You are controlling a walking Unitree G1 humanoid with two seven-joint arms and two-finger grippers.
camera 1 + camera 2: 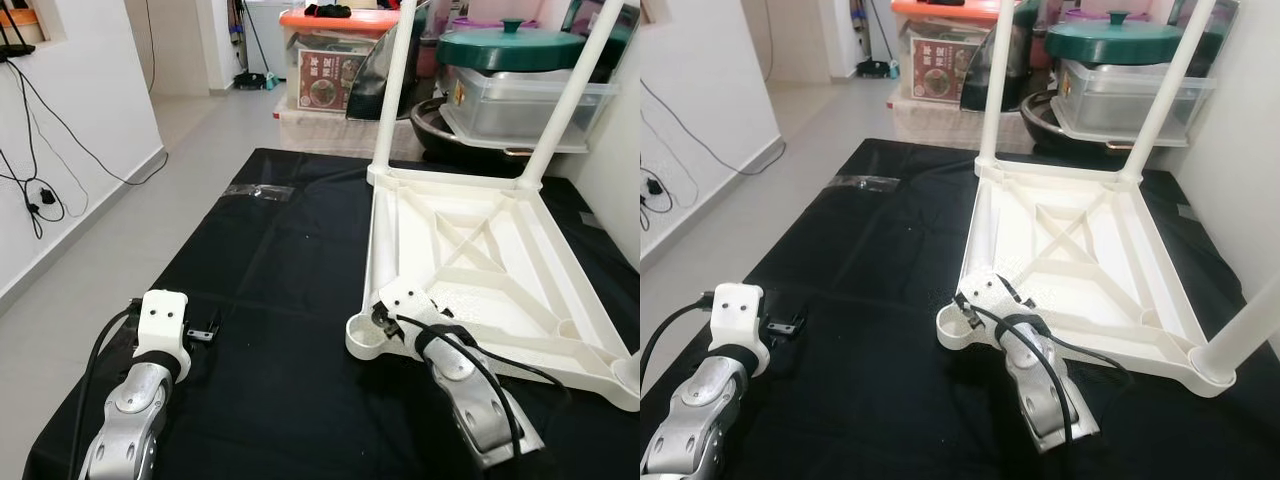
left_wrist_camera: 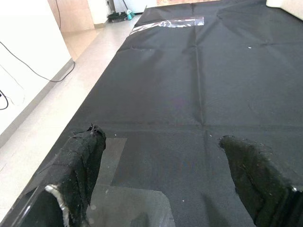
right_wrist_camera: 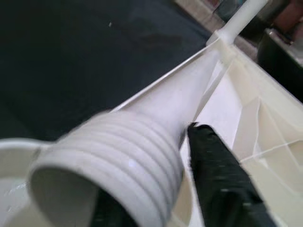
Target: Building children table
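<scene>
The white children's table [image 1: 480, 270] lies upside down on a black cloth [image 1: 280, 290]. Two legs [image 1: 393, 90] stand at its far corners and a third [image 1: 1250, 320] rises at the near right. The near-left socket [image 1: 362, 338] holds no leg. My right gripper [image 1: 386, 318] hovers at that socket, shut on a loose white leg [image 3: 161, 113]. The leg's threaded end [image 3: 104, 165] sits by the socket rim while its shaft runs along the table's left edge. My left gripper [image 2: 161, 165] is open, low over bare cloth at the near left [image 1: 203, 330].
Plastic storage boxes [image 1: 335, 55], a green-lidded container [image 1: 510, 45] and a dark pan [image 1: 450, 135] crowd the floor behind the table. Cables [image 1: 40, 190] hang on the left wall. A clear plastic strip [image 1: 258, 190] lies on the cloth's far left. Tiled floor runs along the left.
</scene>
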